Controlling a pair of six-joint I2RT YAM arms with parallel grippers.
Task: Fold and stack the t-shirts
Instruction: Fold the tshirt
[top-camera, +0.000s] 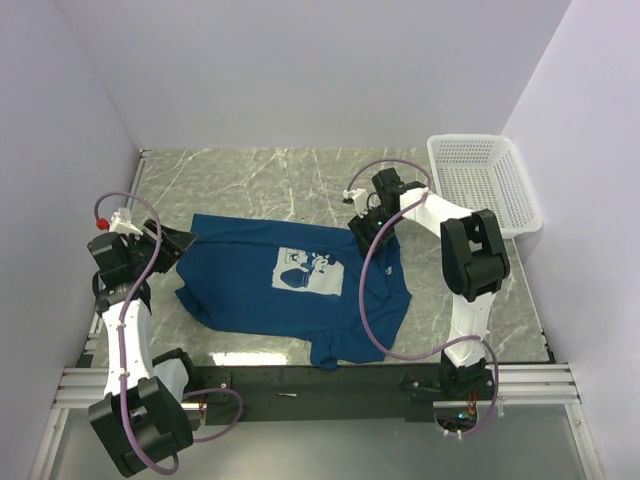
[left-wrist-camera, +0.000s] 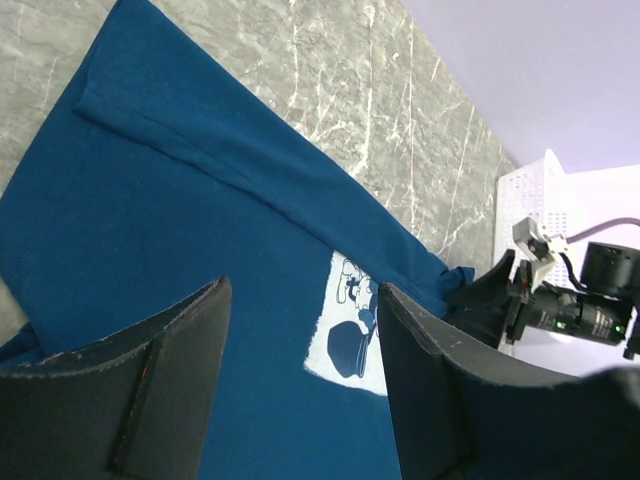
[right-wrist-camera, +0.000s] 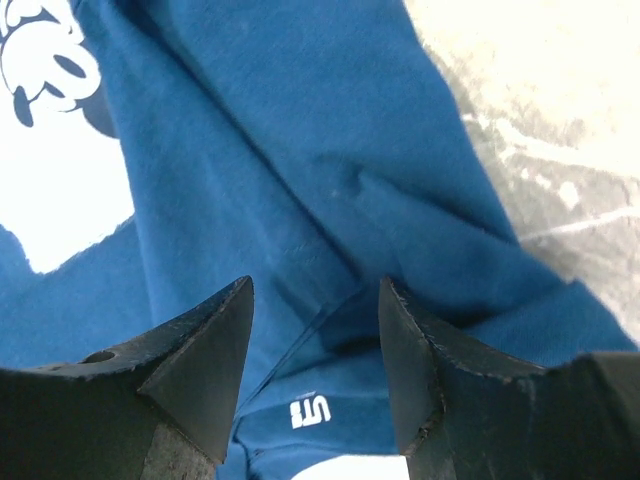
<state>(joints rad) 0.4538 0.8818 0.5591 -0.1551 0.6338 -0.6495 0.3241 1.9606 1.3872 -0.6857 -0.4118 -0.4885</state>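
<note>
The left gripper (left-wrist-camera: 305, 300) has its two dark fingers (left-wrist-camera: 150, 370) standing apart with nothing between them; through the gap the blue cloth lies below. From above, it hangs at the far left corner of the t-shirt (top-camera: 240, 280), just over the cloth's edge; no finger touches the fabric.

The right gripper (right-wrist-camera: 315, 290) also has its jaws parted; between them lies creased blue fabric, not pinched, and a small white label (right-wrist-camera: 308, 410) shows on the cloth just below the gap. In the top view this gripper sits at the shirt's far right corner, low over the cloth.

The t-shirt is dark blue and lies spread out, print side up, on the grey marble table (top-camera: 250, 175), between the two arms and nearer the front edge than the back wall; its white-and-blue cartoon print (top-camera: 308, 272) sits about midway between the grippers. Along the far edge a narrow band of cloth is folded over onto the body; the right part of the shirt reaches toward the near edge of the table.

A white mesh basket (top-camera: 480, 180) stands at the far right corner of the table, well apart from the shirt.
</note>
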